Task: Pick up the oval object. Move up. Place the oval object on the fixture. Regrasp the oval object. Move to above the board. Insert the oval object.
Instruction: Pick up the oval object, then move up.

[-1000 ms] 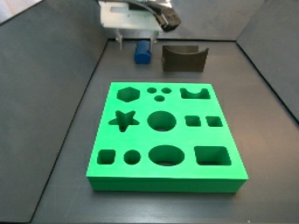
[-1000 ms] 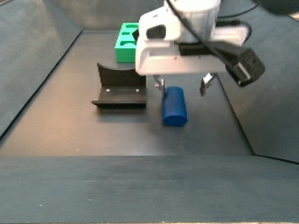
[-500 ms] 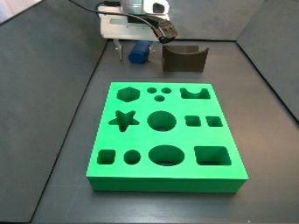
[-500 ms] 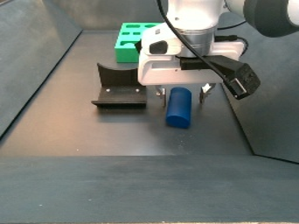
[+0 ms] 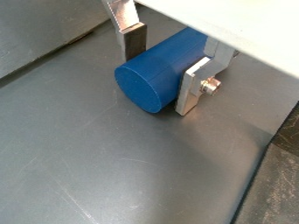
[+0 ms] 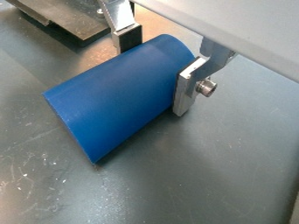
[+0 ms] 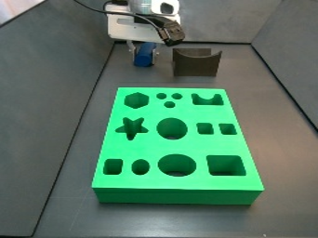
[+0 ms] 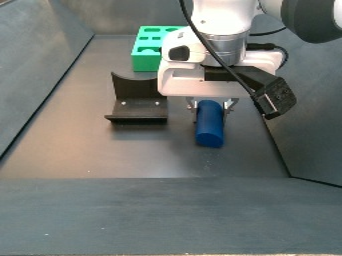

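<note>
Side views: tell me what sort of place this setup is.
Probably a lab test cell for peg insertion: dark walled floor, green board of shaped holes, notched fixture, and a gripper low beside it, fingers around the blue oval object.

The claw (image 8: 210,104) sits low on the worktop (image 8: 120,160), one finger (image 6: 193,80) on each side of the oval object (image 8: 210,124) lying there. Just beside it stands the fixture (image 8: 135,100), narrowing the passage on that side. The board (image 7: 174,144) lies well apart, and bare worktop lies between them.
</note>
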Motion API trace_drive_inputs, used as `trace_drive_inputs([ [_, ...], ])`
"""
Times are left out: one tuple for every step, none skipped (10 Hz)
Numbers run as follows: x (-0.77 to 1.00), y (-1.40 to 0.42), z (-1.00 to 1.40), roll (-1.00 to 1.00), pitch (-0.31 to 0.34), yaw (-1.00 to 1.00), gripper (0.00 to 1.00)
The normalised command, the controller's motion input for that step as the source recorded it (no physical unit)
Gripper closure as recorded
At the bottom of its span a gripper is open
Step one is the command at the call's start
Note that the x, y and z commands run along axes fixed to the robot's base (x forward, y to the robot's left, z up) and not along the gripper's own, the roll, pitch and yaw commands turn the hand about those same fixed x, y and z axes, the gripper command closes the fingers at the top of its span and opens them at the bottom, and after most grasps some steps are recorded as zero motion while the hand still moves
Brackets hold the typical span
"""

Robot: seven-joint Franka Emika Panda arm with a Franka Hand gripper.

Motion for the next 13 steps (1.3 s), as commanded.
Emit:
trace_drive_inputs([
  [0.0, 0.0, 0.0, 0.0, 0.0, 0.0, 1.0],
  [0.0, 0.0, 0.0, 0.0, 0.0, 0.0, 1.0],
  [0.0, 0.0, 0.0, 0.0, 0.0, 0.0, 1.0],
  [0.0, 0.0, 0.0, 0.0, 0.0, 0.0, 1.0],
  [0.0, 0.0, 0.0, 0.0, 0.0, 0.0, 1.0],
  [0.0, 0.0, 0.0, 0.0, 0.0, 0.0, 1.0],
  [0.0, 0.0, 0.0, 0.0, 0.0, 0.0, 1.0],
  [0.0, 0.0, 0.0, 0.0, 0.0, 0.0, 1.0],
  [0.0, 0.0, 0.0, 0.0, 0.0, 0.0, 1.0],
  [0.0, 0.0, 0.0, 0.0, 0.0, 0.0, 1.0],
  [0.0, 0.0, 0.83, 0.0, 0.0, 0.0, 1.0],
  [-0.09, 0.07, 0.81, 0.01, 0.038, -0.01, 1.0],
  [-0.1, 0.06, 0.75, 0.0, 0.049, -0.01, 1.0],
])
